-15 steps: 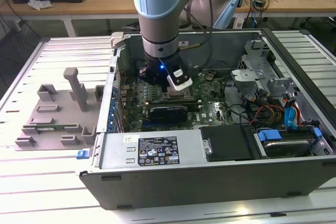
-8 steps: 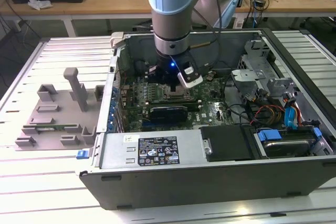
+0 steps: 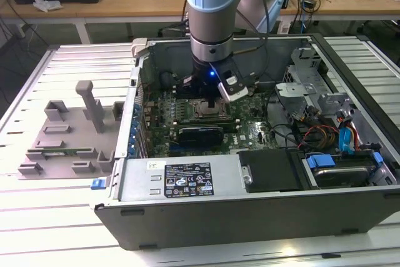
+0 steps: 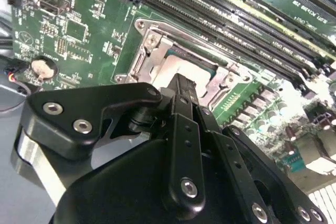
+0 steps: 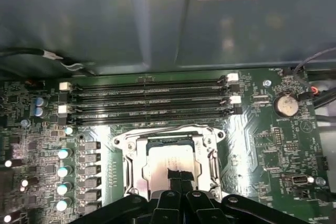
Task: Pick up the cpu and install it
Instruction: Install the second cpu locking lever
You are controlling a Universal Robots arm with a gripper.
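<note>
The flat silver-grey square cpu (image 5: 169,165) lies inside the metal-framed motherboard socket (image 5: 122,145), the black gripper (image 5: 177,178) narrow-fingered on it; the jaws are shut, with nothing in them to align or release.

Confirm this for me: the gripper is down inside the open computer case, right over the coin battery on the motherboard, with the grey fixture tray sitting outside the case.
Not quite. The gripper is over the cpu in its socket frame, not the coin battery, which sits off to the side in the first wrist view. The rest holds: in the exterior view the arm reaches down into the open case, and the grey fixture tray lies outside it.
</note>
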